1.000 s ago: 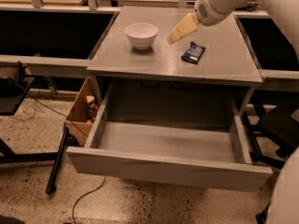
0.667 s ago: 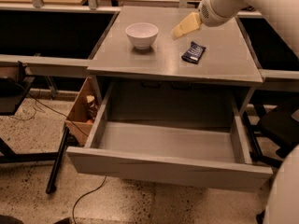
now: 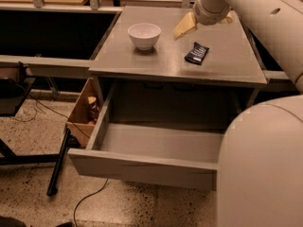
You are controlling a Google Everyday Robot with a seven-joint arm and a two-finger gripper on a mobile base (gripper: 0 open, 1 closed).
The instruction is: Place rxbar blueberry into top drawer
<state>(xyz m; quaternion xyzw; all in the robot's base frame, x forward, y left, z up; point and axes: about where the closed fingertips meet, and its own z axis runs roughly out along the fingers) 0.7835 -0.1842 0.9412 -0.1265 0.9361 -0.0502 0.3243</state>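
The rxbar blueberry (image 3: 196, 53), a small dark navy bar, lies flat on the grey table top (image 3: 222, 70), right of the middle. My gripper (image 3: 184, 27) hangs over the table just behind and left of the bar, well above the surface and not touching it. The top drawer (image 3: 142, 167) under the table is pulled out toward me and its grey floor shows. My arm's pale casing (image 3: 265, 164) hides the drawer's right end.
A white bowl (image 3: 144, 34) stands on the table left of the gripper. An open cardboard box (image 3: 85, 110) sits on the floor left of the drawer. A black stand leg (image 3: 59, 164) and a cable lie on the speckled floor.
The gripper has stayed almost in place over the table behind the bar. A large pale part of my arm now fills the lower right and covers the drawer's right end.
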